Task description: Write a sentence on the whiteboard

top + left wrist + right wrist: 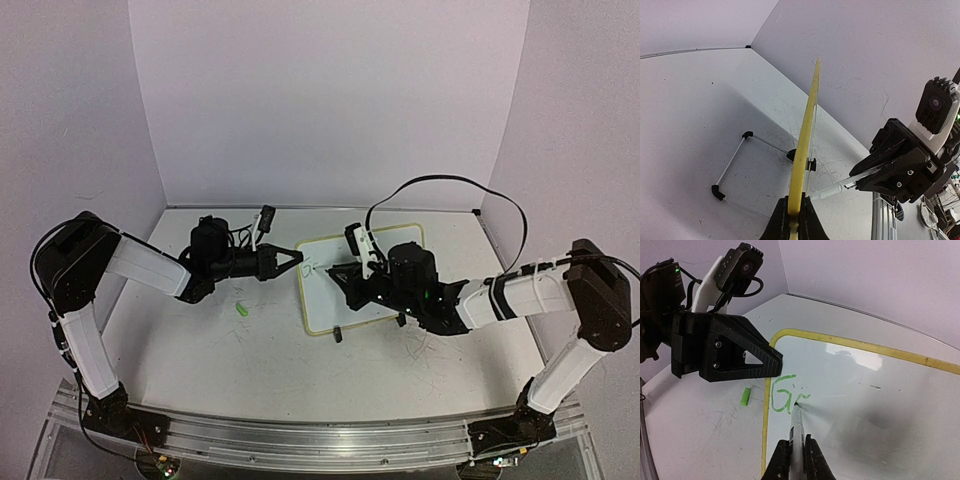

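The whiteboard (335, 300) with a pale yellow rim (840, 340) sits mid-table, tilted up on black clip feet (338, 335). My left gripper (294, 256) is shut on its left rim, which shows edge-on in the left wrist view (807, 125) between the fingers (775, 222). My right gripper (798, 460) is shut on a marker (798, 427). The marker's tip touches the board beside green lettering (782, 397): a "G" and a short stroke of a second letter. The lettering is faint in the top view (308, 268). The marker also shows in the left wrist view (837, 190).
A small green marker cap (241, 309) lies on the table left of the board and also shows in the right wrist view (745, 396). A thin wire stand with black corners (730, 170) sits under the board. Enclosure walls close the back and both sides.
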Robot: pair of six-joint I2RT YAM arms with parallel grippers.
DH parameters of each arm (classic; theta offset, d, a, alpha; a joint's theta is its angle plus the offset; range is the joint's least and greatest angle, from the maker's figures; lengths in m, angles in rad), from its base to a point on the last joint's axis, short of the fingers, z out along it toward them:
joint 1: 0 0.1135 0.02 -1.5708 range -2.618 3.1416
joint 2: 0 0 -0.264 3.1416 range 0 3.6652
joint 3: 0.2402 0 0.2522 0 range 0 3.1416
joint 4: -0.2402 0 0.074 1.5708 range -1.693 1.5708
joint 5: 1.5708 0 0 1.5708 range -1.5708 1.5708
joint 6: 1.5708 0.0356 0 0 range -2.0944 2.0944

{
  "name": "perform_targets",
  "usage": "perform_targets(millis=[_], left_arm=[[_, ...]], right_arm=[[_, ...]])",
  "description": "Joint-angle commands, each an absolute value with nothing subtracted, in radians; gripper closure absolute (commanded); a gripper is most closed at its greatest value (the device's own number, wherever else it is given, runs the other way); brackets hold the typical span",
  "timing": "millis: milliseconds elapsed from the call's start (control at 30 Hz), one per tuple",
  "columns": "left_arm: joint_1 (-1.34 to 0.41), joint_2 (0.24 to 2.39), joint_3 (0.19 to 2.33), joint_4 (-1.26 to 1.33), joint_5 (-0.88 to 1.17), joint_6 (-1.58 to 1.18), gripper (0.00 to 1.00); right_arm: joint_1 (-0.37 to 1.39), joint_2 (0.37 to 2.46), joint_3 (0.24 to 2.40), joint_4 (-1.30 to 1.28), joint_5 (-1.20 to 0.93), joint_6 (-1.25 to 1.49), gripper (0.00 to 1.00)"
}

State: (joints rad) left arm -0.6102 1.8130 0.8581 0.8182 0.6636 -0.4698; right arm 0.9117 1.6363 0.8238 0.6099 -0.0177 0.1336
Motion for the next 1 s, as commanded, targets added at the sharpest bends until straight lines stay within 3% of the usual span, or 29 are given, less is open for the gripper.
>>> perform_targets(millis=[0,967], left_arm=[[-0.608,1.772,0.894,0.817,0.670,-0.448,1.00],[-0.608,1.764,0.884,0.806,0.663,-0.440,1.00]], right_arm=[[0.916,1.632,0.810,0.604,0.000,0.144,1.00],[0.915,1.589,0.787,0.572,0.104,0.126,1.00]])
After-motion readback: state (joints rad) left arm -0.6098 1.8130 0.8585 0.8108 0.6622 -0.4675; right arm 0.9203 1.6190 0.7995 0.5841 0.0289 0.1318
